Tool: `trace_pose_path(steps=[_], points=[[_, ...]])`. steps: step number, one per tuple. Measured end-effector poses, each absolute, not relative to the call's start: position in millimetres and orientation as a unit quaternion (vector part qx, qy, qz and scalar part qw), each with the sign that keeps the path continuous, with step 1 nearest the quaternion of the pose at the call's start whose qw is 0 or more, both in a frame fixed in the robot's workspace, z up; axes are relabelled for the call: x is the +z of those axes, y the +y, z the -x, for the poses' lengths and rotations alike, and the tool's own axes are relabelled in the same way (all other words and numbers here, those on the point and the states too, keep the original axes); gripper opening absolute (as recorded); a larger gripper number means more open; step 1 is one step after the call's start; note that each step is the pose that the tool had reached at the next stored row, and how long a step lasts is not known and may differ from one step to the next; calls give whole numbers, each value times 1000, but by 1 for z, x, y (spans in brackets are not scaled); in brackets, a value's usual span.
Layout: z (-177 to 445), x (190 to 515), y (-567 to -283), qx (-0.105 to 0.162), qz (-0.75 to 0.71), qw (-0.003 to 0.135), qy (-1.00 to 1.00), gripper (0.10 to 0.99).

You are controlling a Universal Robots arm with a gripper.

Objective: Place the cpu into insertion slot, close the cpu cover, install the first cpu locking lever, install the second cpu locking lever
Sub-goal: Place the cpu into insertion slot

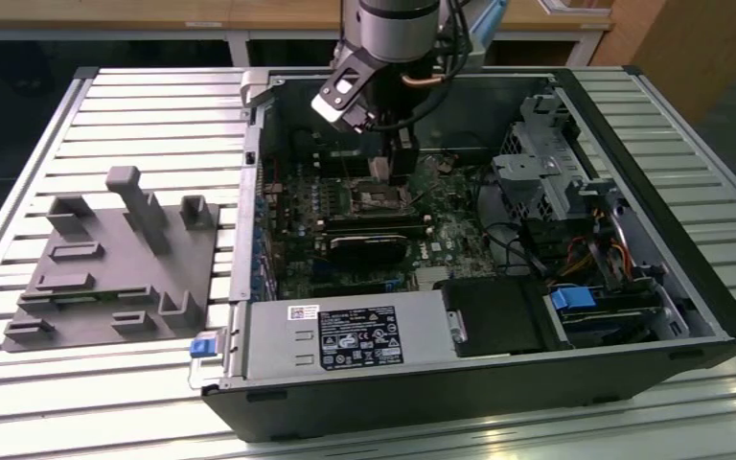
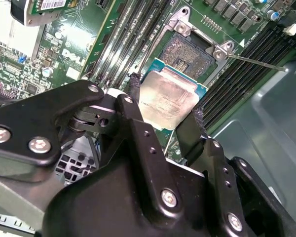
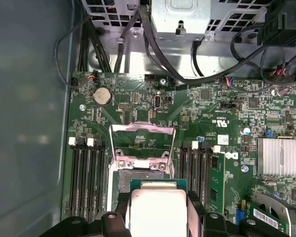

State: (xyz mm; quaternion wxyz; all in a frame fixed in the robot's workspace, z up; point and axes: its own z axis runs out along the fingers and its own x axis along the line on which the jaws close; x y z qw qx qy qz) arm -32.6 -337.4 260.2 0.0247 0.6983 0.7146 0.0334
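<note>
Placement under way: the cpu (image 2: 170,98) is clamped by two opposite sides, over the edge of the open socket.

My gripper (image 2: 166,102) is narrowed onto the cpu, whose metal top faces up. In the second wrist view the cpu hangs over one edge of the insertion slot (image 2: 192,54), not yet seated, with most of the pin field bare. Being square, it has no real long axis; its sides run about parallel to the slot's rim and to the memory slots (image 3: 89,177). The cpu cover (image 3: 143,128) stands raised at the slot's far edge, and a locking lever (image 2: 256,62) juts off one corner. To do this well, I judge I must keep the cpu level and square its corners to the rim. Then I should set it straight down, never dragging it across the pins or brushing the cover.
</note>
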Motion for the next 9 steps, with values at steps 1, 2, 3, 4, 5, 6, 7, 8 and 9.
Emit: trace_pose_path(steps=[1,2,3,4,5,6,7,8,9], points=[[33,260,-337,33,-698,25,715,541],[33,259,-337,33,-698,25,715,541],[33,259,-337,34,-698,25,715,541],[33,258,-337,33,-698,25,715,541],[33,257,-337,33,-698,25,715,541],[33,257,-337,33,-698,25,715,541],[33,256,-337,33,-698,25,715,541],[33,255,-337,33,-698,25,715,541],[33,254,-337,33,-698,25,715,541]])
